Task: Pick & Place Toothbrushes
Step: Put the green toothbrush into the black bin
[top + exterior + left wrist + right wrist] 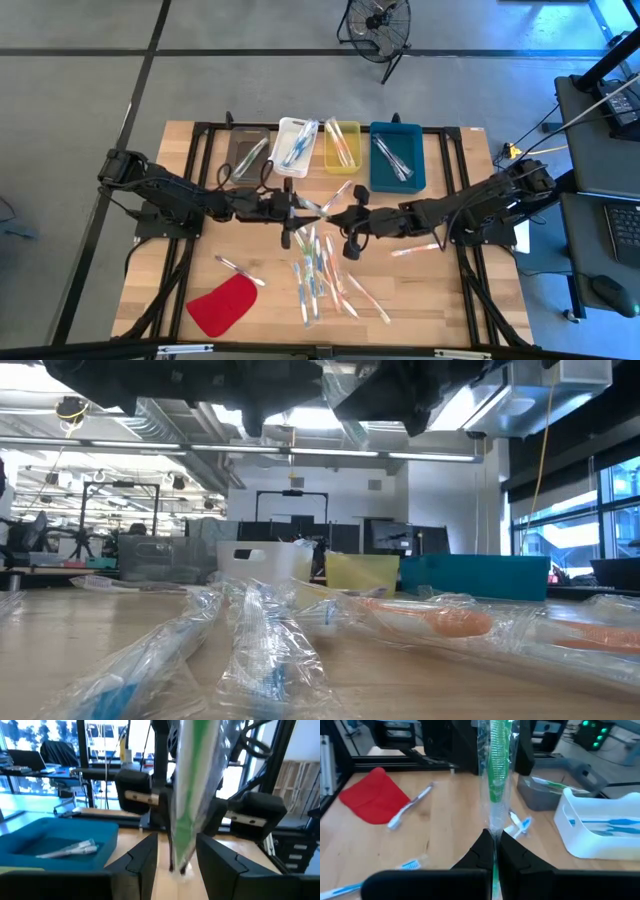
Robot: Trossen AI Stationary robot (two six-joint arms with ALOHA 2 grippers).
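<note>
We hold one green toothbrush (496, 780) in its clear wrapper up in the air, just in front of the yellow bin (342, 146). Our right gripper (493, 851) pinches one end of it with its fingers squeezed tight. Our left gripper (172, 862) is at the other end, with its fingers partly apart on each side of the wrapper. We cannot tell if those fingers are touching it yet. Both grippers meet here, we think, so one can pass the toothbrush to the other and turn it the right way before it goes in a bin.

Four bins sit in a row at the far edge of the table. The gray bin (247, 155) is to the left of the yellow bin, with the white bin (296, 144) between them, and the blue bin (397, 155) is just to the right of it. Each one already has toothbrushes in it. The white bin holds blue ones, so we think the bins are there to sort by color.

Many more wrapped toothbrushes (316, 275) lie loose on the table, on the near side from the yellow bin. They are waiting their turn. A red cloth (222, 305) lies farther off, near the front left corner of the table, with one toothbrush (238, 269) just beside it.
</note>
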